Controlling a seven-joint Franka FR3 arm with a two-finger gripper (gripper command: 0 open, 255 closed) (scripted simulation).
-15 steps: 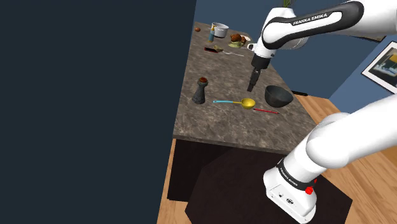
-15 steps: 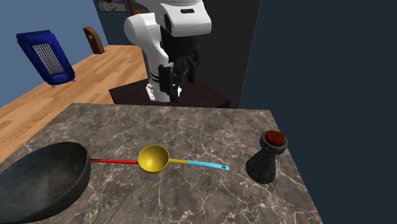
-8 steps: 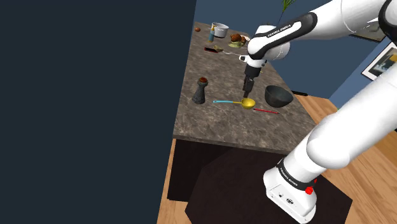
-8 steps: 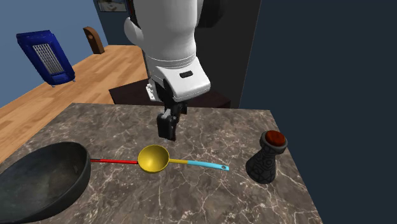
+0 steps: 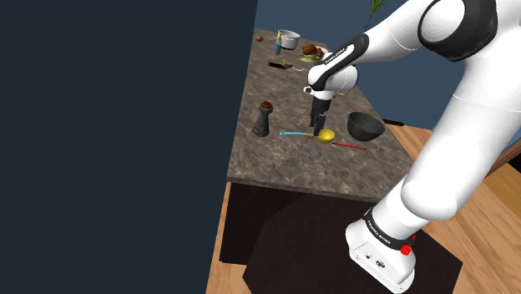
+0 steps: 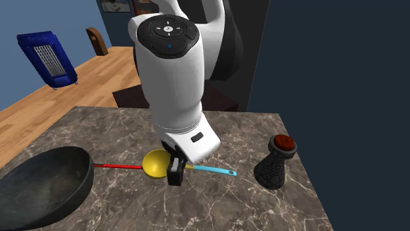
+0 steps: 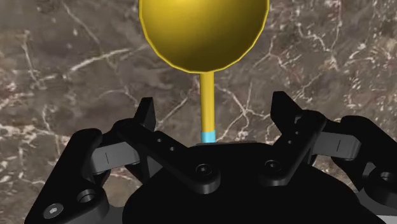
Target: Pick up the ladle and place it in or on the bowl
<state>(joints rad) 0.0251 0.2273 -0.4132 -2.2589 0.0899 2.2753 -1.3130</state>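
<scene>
While low over the counter (image 6: 230,203), tool (image 7: 214,103) with jaws apart astride the ladle (image 7: 202,32).

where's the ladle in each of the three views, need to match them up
Shoulder view: ladle mid-counter, between the dark bowl and the red-topped mill, beside the gripper.
Second exterior view: ladle lower centre, yellow cup left of the gripper, blue handle end toward the mill.
Wrist view: ladle cup ahead of the gripper, handle between its open fingers, untouched.
Shared landmark: the marbled countertop it lies on.
</scene>
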